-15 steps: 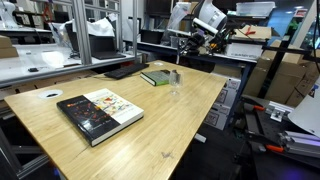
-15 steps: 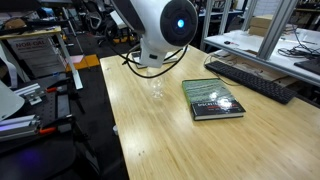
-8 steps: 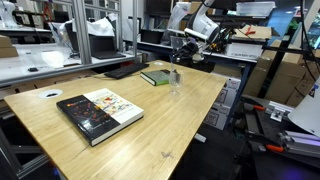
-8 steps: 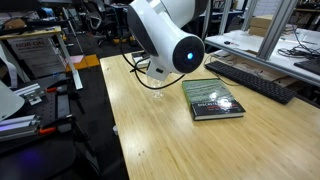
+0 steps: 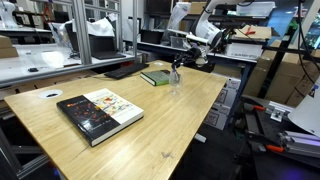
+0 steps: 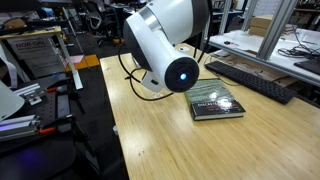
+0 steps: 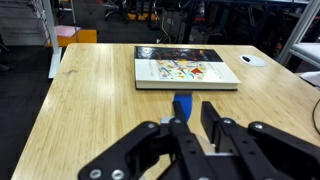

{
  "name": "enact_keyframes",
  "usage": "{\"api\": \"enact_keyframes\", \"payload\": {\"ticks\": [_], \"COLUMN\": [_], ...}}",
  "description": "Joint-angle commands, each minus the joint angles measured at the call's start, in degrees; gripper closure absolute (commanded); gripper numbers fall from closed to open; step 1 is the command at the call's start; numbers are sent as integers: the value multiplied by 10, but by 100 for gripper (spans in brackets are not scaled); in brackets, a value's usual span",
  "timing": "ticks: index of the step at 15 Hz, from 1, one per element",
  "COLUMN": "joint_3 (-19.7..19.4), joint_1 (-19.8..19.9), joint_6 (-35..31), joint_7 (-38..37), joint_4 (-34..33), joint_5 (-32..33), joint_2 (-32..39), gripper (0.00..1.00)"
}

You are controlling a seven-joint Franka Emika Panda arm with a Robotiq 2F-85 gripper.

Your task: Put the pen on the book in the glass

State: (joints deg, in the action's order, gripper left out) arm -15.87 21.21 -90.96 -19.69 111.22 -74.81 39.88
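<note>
Wooden table point(image 5: 190, 110), claw point(image 7: 192, 113) letting blue pen point(image 7: 183, 102) go into glass point(image 5: 176, 84), green book point(image 5: 155, 77) beside, picture book point(image 7: 187, 70) beyond

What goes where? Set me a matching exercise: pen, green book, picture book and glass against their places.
Things:
1. pen
2. green book
3. picture book
4. glass

Places:
A. lying alone, away from the others
B. being let go into the glass
C. upright, below the hand in an exterior view
D. flat by the keyboard

Pairs: 1-B, 2-D, 3-A, 4-C
</note>
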Motion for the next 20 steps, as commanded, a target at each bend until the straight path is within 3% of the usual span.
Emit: {"api": "enact_keyframes", "payload": {"ticks": [1,3,7,12,20], "joint_3": [-7,-14,-34,-49,-59], "joint_1": [-5,-20,-68,-107,-132], "joint_6": [0,-35,-169,-272,-394], "joint_7": [-22,-29,-75,-168,-427], "joint_4": [5,15,32,46,61], "joint_5": [-4,-5,24,139,415], "joint_2": [-1,-10,-47,-121,-186], "gripper": [43,28,2,0,0]}}
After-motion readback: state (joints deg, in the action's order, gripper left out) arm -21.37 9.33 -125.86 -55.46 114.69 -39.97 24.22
